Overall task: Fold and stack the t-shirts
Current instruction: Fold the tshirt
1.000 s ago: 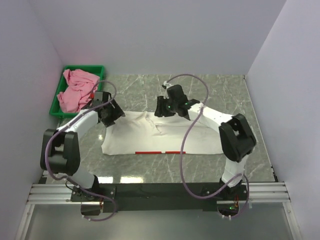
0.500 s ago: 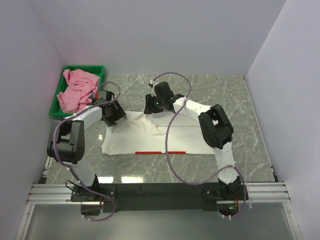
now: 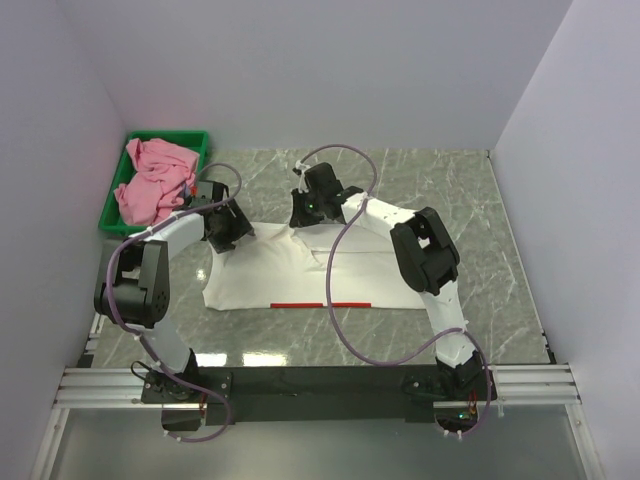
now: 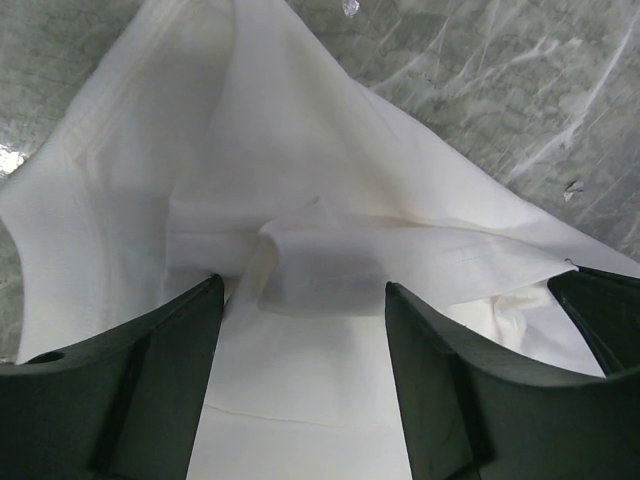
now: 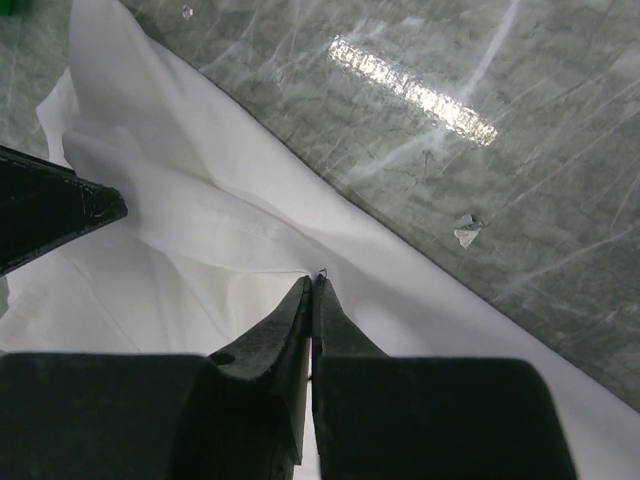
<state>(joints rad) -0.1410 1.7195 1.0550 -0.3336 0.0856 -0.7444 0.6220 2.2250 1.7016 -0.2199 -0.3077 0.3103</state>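
The white t-shirt [image 3: 300, 275] is spread flat on the middle of the surface [image 3: 440, 190], with a thin red strip of its print [image 3: 315, 303] showing along the near edge. The pink t-shirt [image 3: 155, 185] is bunched in the green tray [image 3: 170, 137] at the far left. The left gripper [image 4: 302, 300] is held released: its jaws are set wide apart astride a raised fold at the shirt's far left corner, and nothing is clamped. The right gripper [image 5: 313, 285] is clenched, its tips pressed together on a thin ridge of cloth at the middle of the far edge, so the white t-shirt appears to be grasped there. The cloth is judged light, limp and thin. It will sag and crease wherever it is not carried, and a single layer can slip from a shallow pinch. Hold is best taken at hems and corners, at two well-spread points, with the fold seated deep between the jaws.
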